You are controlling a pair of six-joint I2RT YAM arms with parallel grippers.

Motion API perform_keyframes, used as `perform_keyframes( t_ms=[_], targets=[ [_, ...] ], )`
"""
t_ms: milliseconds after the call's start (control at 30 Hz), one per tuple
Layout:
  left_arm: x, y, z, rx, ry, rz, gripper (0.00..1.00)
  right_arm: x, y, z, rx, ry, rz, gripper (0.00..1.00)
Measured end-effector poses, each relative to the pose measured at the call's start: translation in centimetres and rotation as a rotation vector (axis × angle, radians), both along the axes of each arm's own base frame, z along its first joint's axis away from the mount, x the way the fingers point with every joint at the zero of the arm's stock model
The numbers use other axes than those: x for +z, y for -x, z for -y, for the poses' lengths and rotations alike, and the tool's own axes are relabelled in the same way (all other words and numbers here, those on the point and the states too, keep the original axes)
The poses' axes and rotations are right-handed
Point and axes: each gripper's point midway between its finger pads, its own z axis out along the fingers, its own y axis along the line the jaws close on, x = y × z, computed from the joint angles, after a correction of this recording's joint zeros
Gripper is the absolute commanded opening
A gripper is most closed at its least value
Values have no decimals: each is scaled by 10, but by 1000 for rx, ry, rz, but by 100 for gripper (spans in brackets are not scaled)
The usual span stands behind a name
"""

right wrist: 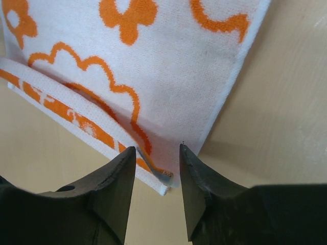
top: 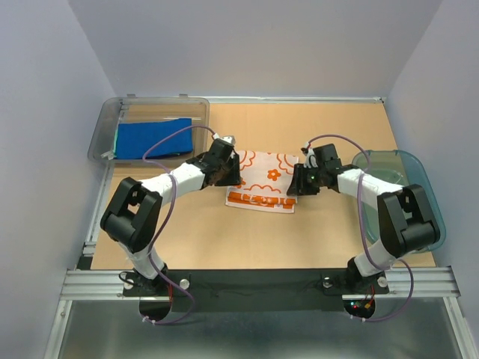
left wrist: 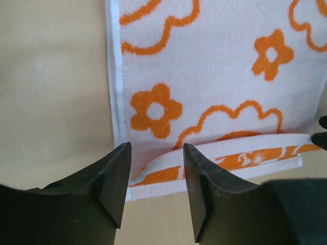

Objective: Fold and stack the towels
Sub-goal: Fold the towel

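- Black left gripper [top: 224, 171]: the arm is stretched forward and inward, wrist low over the table [top: 217, 239]. The jaws are part open, and its fingers [left wrist: 111, 186] straddle the near-left corner of the white towel [top: 266, 179]. No pinch is seen.
- Right gripper [top: 302, 182]: the arm is mirrored, reaching inward. The jaws are part open about the near-right corner, with the cloth fold between the tips but not squeezed.
- White towel, orange flower print: laid flat at table centre between the grippers, near edge doubled over in a narrow strip.
- Clear grey bin [top: 103, 142], far left: the blue towel [top: 153, 138] is seen inside, with a thin green cloth strip [top: 117, 139] just left of it.
- Teal basket [top: 408, 155], right edge, partly under the right arm.
- Bare tabletop is noted nearer than the towel and beyond it. Walls close the left, far and right sides.
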Motion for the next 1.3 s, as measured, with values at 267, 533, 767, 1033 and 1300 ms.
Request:
perform_keyframes(
  t_ms=[267,533,767,1033,1300],
  targets=[
    [-27,38,-8,-25,-28,-59,49,6,28,-9,64,-58,15,42],
    [-25,88,-37,20,8,-67,52,16,69,-7,77,-127,15,43],
    [-21,93,-41,87,52,-60,53,17,66,4,-67,-104,12,45],
    [-25,85,-34,171,107,-73,52,12,61,14,-260,-108,-36,46],
    [-38,82,-27,227,152,-109,49,-19,75,11,-323,-134,-154,46]
  ],
)
